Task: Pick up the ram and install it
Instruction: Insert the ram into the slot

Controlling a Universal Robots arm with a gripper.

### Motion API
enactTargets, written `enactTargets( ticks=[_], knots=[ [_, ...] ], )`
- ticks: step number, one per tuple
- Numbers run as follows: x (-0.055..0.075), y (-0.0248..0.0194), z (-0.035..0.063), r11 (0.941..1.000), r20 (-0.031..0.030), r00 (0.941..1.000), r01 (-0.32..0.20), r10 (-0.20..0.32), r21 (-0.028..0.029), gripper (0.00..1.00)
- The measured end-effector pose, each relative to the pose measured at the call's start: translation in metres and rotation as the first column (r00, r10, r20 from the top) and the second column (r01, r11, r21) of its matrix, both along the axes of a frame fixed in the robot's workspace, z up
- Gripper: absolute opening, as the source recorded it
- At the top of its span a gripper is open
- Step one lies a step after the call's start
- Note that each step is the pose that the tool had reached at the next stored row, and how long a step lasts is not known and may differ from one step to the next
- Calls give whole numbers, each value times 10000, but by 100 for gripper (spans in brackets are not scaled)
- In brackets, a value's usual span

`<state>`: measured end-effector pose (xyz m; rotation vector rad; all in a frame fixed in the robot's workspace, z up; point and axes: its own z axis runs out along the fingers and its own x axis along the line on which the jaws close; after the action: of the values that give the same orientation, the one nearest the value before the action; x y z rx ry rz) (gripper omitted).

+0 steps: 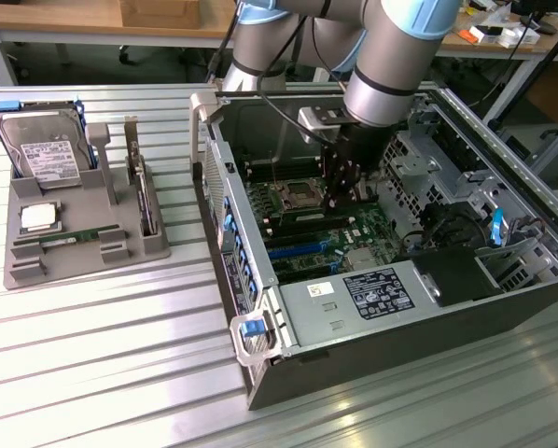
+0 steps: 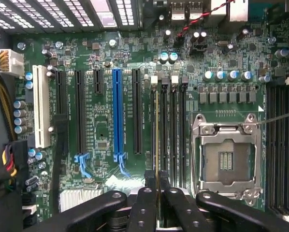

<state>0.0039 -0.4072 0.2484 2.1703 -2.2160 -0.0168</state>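
My black 2-fingered gripper (image 2: 157,193) pinches the thin green RAM stick (image 2: 157,135) edge-on, its long axis running along the black memory slot (image 2: 155,130) directly beneath.

ram (image 2: 157,135): seen edge-on, label and chips hidden
gripper (image 2: 157,193): base cut by frame edge
arm (image 1: 391,56): top cut off

Robotics lab, slatted aluminium workbench (image 1: 92,355), open computer case (image 1: 372,308), cluttered desks (image 1: 503,33) behind
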Motion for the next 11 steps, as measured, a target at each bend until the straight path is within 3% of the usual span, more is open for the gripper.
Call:
enactTargets(
  ticks=[11],
  knots=[
    [-51, 10, -64, 10000, 1, 10000, 47, -47, 2, 13]
  ],
)
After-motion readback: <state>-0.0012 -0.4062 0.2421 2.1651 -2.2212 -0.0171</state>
